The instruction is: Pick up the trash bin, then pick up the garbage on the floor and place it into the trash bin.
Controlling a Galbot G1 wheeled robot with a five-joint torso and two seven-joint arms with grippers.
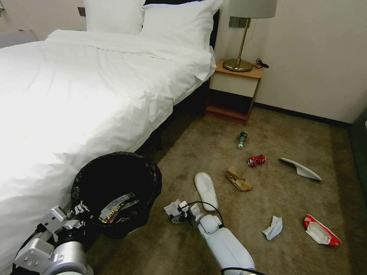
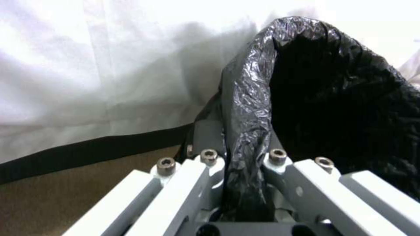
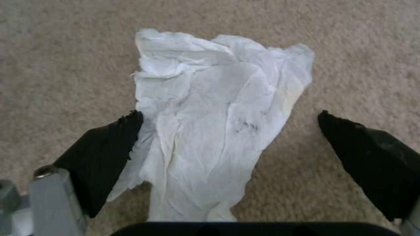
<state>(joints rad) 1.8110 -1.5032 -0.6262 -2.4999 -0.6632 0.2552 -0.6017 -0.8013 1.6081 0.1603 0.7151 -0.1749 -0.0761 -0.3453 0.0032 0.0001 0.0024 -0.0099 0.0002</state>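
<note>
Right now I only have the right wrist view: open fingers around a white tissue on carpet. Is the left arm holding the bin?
Observer: Yes. The left gripper is shut on the bagged rim of the trash bin, beside the bed.
Operator: Anything in the bin already?
Observer: A snack wrapper lies inside it.
Operator: Where is my tissue relative to the bin?
Observer: The tissue, under the right gripper, lies on the carpet just right of the bin, near a white slipper.
</note>
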